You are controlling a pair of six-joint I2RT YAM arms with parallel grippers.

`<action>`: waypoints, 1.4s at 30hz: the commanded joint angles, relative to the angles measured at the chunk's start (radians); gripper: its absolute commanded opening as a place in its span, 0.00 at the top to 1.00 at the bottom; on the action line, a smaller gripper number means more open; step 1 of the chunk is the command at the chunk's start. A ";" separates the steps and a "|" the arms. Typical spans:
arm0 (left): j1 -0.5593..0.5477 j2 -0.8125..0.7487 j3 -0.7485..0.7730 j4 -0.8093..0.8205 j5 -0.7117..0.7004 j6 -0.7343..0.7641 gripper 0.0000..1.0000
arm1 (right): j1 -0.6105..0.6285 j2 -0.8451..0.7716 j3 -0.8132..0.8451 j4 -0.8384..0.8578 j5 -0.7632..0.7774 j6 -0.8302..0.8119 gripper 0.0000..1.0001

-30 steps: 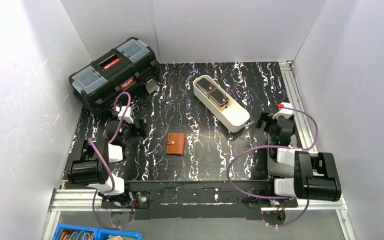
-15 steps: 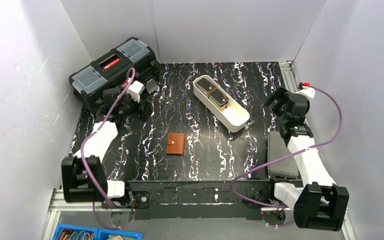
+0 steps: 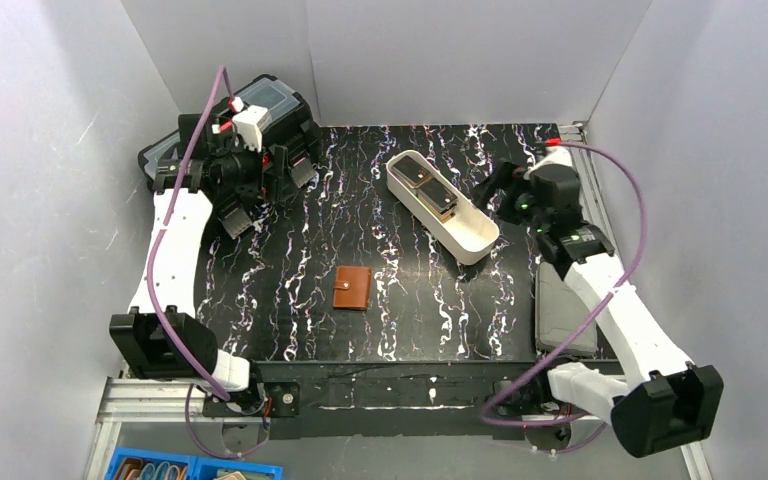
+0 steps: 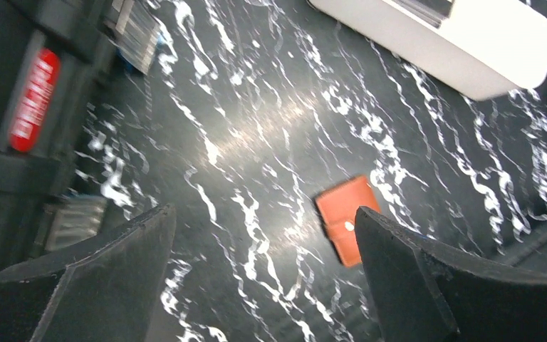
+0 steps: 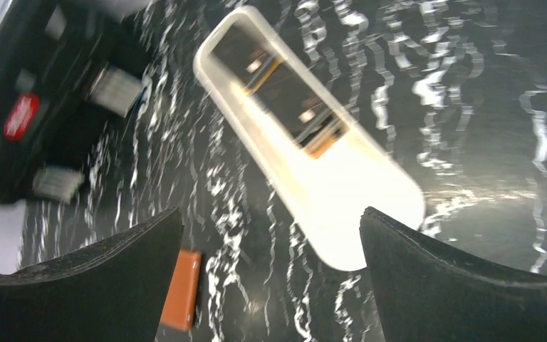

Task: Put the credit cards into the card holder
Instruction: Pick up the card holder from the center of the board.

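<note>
While L crops cards [image 5: 285,92], R shows.

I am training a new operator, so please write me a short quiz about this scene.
1. True or false: the brown card holder lies closed on the table.
2. Where are the credit cards? A: in the white tray; B: in the card holder; C: on the bare table.
3. What state are the left gripper and the right gripper in?
Key: 1 true; 2 A; 3 both open, holding nothing.
</note>
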 commanded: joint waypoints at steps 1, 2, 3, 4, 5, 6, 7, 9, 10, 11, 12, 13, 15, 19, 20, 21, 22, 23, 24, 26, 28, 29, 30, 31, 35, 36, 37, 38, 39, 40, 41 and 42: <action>0.000 -0.004 -0.015 -0.234 0.125 -0.028 0.04 | 0.250 0.004 0.063 -0.129 0.193 -0.087 0.00; -0.003 -0.014 -0.034 -0.230 0.125 -0.027 0.04 | 0.302 0.010 0.057 -0.134 0.208 -0.087 0.00; -0.003 -0.024 -0.059 -0.230 0.114 -0.022 0.02 | 0.355 0.025 0.050 -0.136 0.216 -0.081 0.00; -0.030 -0.028 -0.074 -0.231 0.097 -0.015 0.02 | 0.399 0.034 0.047 -0.139 0.216 -0.073 0.00; -0.041 -0.034 -0.091 -0.230 0.080 -0.006 0.02 | 0.438 0.053 0.040 -0.141 0.211 -0.062 0.00; -0.044 -0.035 -0.107 -0.230 0.069 0.001 0.02 | 0.472 0.085 0.036 -0.141 0.191 -0.051 0.00; -0.047 -0.034 -0.118 -0.231 0.055 0.002 0.02 | 0.506 0.113 0.033 -0.135 0.171 -0.041 0.00; -0.054 -0.025 -0.131 -0.248 0.033 0.011 0.02 | 0.571 0.178 0.043 -0.121 0.138 -0.030 0.00; -0.062 -0.023 -0.138 -0.252 0.016 0.017 0.02 | 0.593 0.216 0.057 -0.120 0.123 -0.029 0.00; -0.071 -0.025 -0.147 -0.252 -0.001 0.026 0.02 | 0.611 0.259 0.076 -0.121 0.108 -0.030 0.00; -0.079 -0.027 -0.154 -0.252 -0.016 0.037 0.02 | 0.624 0.298 0.099 -0.129 0.094 -0.033 0.00; -0.084 -0.030 -0.160 -0.248 -0.027 0.045 0.02 | 0.634 0.339 0.121 -0.126 0.082 -0.037 0.00; -0.086 -0.032 -0.163 -0.247 -0.047 0.057 0.02 | 0.655 0.413 0.160 -0.114 0.066 -0.051 0.00; -0.086 -0.027 -0.157 -0.259 -0.080 0.082 0.02 | 0.693 0.545 0.235 -0.115 0.057 -0.062 0.00; -0.086 -0.025 -0.156 -0.262 -0.089 0.088 0.02 | 0.702 0.570 0.247 -0.109 0.057 -0.063 0.00; -0.086 -0.025 -0.156 -0.262 -0.097 0.092 0.02 | 0.713 0.597 0.260 -0.104 0.057 -0.062 0.00; -0.086 -0.026 -0.157 -0.262 -0.103 0.095 0.02 | 0.723 0.620 0.272 -0.100 0.062 -0.063 0.00; -0.087 -0.027 -0.158 -0.263 -0.106 0.098 0.02 | 0.733 0.640 0.282 -0.093 0.070 -0.064 0.00; -0.086 -0.030 -0.161 -0.264 -0.109 0.101 0.02 | 0.741 0.658 0.292 -0.084 0.074 -0.065 0.00; -0.086 -0.038 -0.172 -0.262 -0.115 0.103 0.02 | 0.755 0.695 0.312 -0.073 0.083 -0.070 0.00; -0.086 -0.046 -0.176 -0.260 -0.125 0.105 0.02 | 0.762 0.728 0.338 -0.072 0.088 -0.070 0.04; -0.087 -0.046 -0.175 -0.261 -0.130 0.105 0.02 | 0.766 0.741 0.347 -0.072 0.089 -0.070 0.04; -0.086 -0.048 -0.175 -0.263 -0.135 0.104 0.02 | 0.771 0.751 0.353 -0.071 0.089 -0.070 0.04; -0.086 -0.051 -0.176 -0.262 -0.139 0.104 0.02 | 0.778 0.758 0.353 -0.066 0.089 -0.070 0.04; -0.087 -0.049 -0.173 -0.256 -0.156 0.107 0.02 | 0.813 0.774 0.335 -0.048 0.094 -0.064 0.05; -0.086 -0.046 -0.172 -0.258 -0.159 0.109 0.02 | 0.824 0.777 0.330 -0.048 0.105 -0.062 0.05; -0.086 -0.046 -0.171 -0.259 -0.162 0.112 0.02 | 0.838 0.782 0.326 -0.051 0.126 -0.059 0.04; -0.086 -0.045 -0.170 -0.259 -0.166 0.114 0.02 | 0.851 0.786 0.324 -0.051 0.143 -0.058 0.02; -0.086 -0.046 -0.171 -0.259 -0.168 0.116 0.02 | 0.864 0.790 0.322 -0.051 0.160 -0.058 0.02; -0.086 -0.046 -0.170 -0.259 -0.171 0.118 0.02 | 0.874 0.795 0.324 -0.052 0.174 -0.056 0.02; -0.086 -0.046 -0.170 -0.260 -0.173 0.120 0.02 | 0.882 0.800 0.327 -0.052 0.188 -0.057 0.02; -0.086 -0.045 -0.168 -0.261 -0.175 0.121 0.02 | 0.890 0.804 0.333 -0.054 0.209 -0.058 0.01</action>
